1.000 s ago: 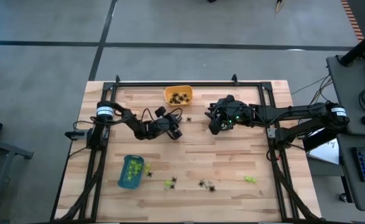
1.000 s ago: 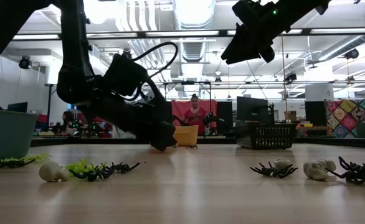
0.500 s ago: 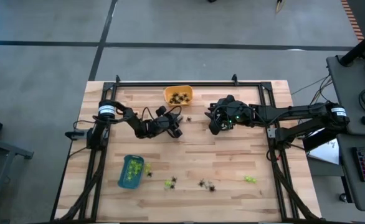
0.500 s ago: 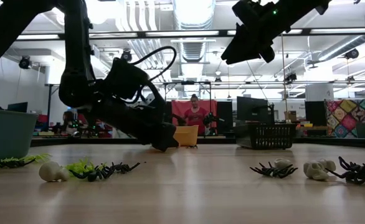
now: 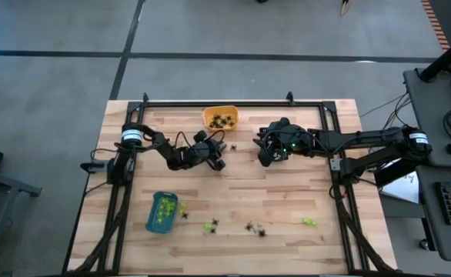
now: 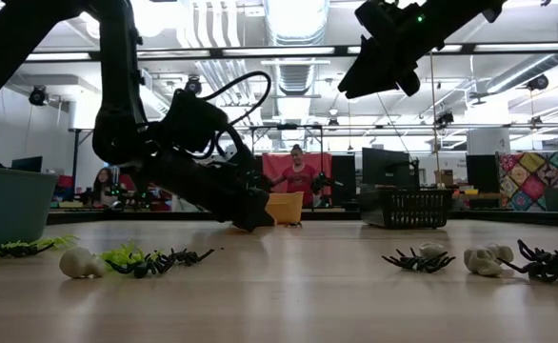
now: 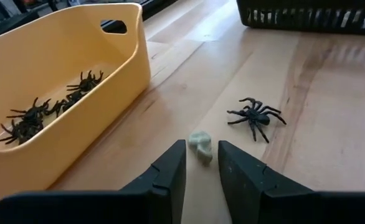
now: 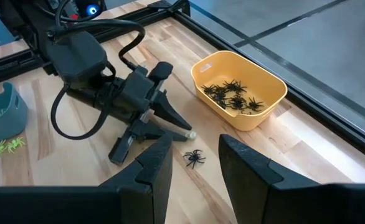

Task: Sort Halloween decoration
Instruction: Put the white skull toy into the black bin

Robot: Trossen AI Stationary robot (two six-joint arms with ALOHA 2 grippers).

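While I scan from the near table (image 5: pixel 287 200) edge back: the loose decorations lie along the front, lime-green bits (image 5: pixel 309 221), black spiders (image 6: pixel 420 259) and whitish skulls (image 6: pixel 488 259), some together in small clumps. Blue tray (image 5: pixel 162 212) sits front-left with green pieces inside. Mid-table, my left hand (image 7: pixel 201 163) is down low at the wood, fingers (image 7: pixel 170 171) slightly apart with a small whitish skull (image 7: pixel 200 145) between the tips; I can't tell if they're touching it. One black spider (image 7: pixel 255 115) sits just beside that skull, loose on the table. My right hand (image 8: pixel 195 155) hangs raised above the table, fingers apart, holding nothing. Farther back, the orange tray (image 5: pixel 220 118) holds a cluster of black spiders. Black basket (image 6: pixel 417 208) at the far side. Beyond the table, a person (image 6: pixel 297 175) in the room.
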